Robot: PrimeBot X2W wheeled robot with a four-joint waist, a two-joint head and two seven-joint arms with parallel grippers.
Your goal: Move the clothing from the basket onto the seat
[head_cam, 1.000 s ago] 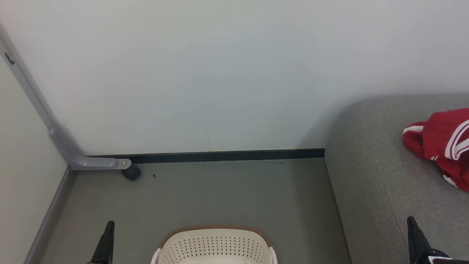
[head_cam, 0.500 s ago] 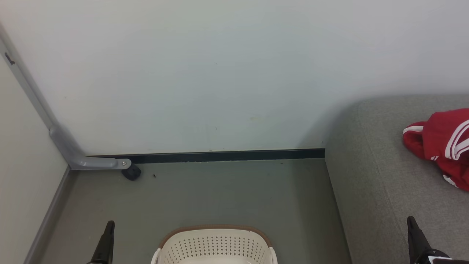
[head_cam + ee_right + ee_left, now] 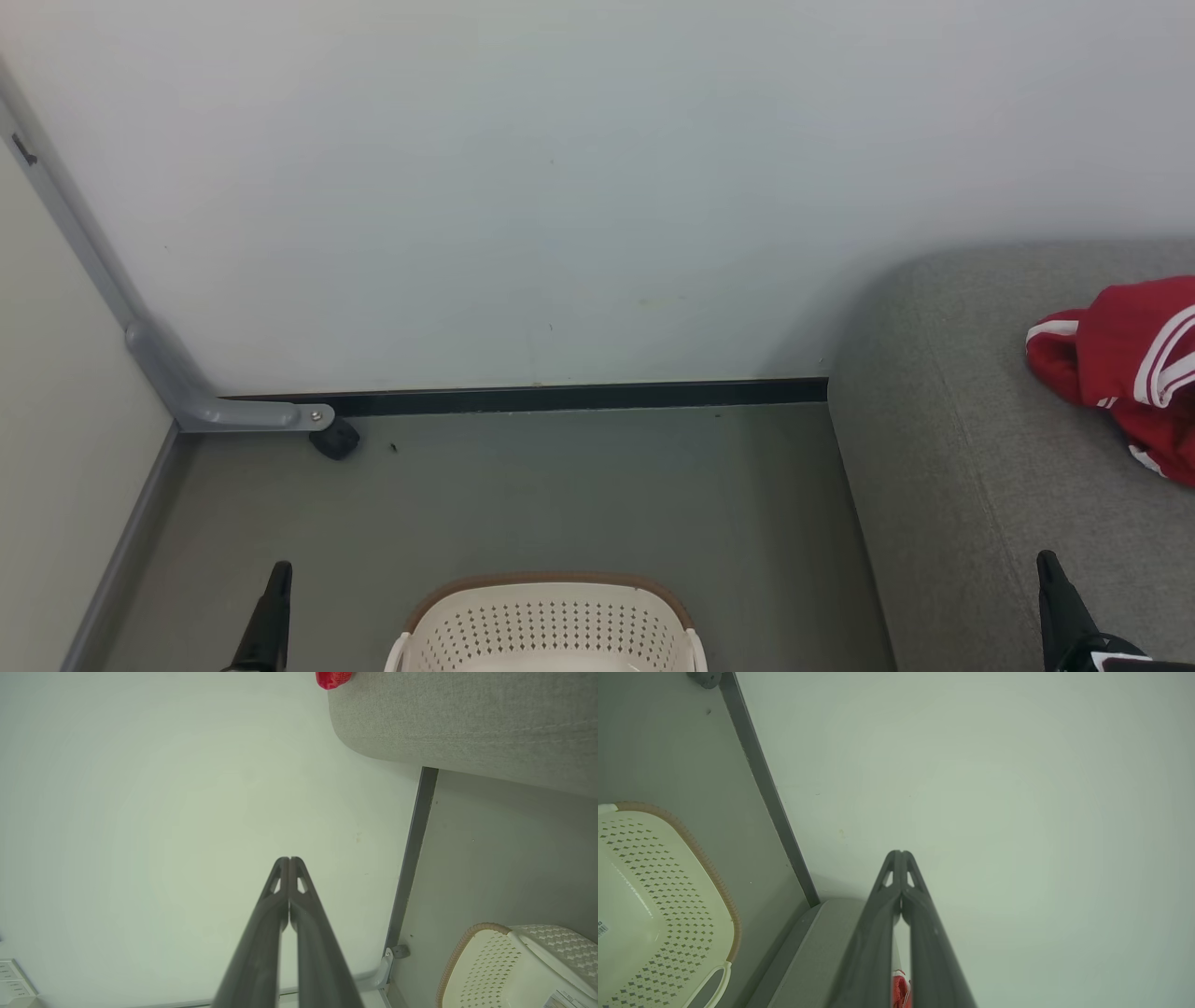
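— Since both pincers are pressed shut on nothing, the left gripper (image 3: 280,569) over the floor (image 3: 560,485) beside the basket (image 3: 551,580) and the right gripper (image 3: 1047,560) over the seat (image 3: 962,448), what is there to do?

— Check, mostly. The clothing (image 3: 1125,369) lies bunched on the seat, well apart from the basket, running off the head view's right edge. I'd judge the task close to finished.

— Is the basket empty?

— Its far wall and the stretch of bottom in the left wrist view are bare but for a small label (image 3: 601,928). The near part lies past the picture edges, so I cannot tell.

— So how to do it well?

— Bend the head down first and look into the whole basket before reaching. If red is there, open one gripper wide above the rim, come straight down clear of the perforated wall, and pinch a thick fold, not a thin edge. Soft cloth slips from long fingers (image 3: 871,942).

— And the carry?

— Lift till the cloth hangs clear of the rim, or it may drag the basket along. Set it beside the clothing, well in from the seat's rounded edge, so nothing slides to the floor.

— That red sliver between the left fingers?

— Likely the clothing beyond, seen through the gap. The head view shows that gripper bare.
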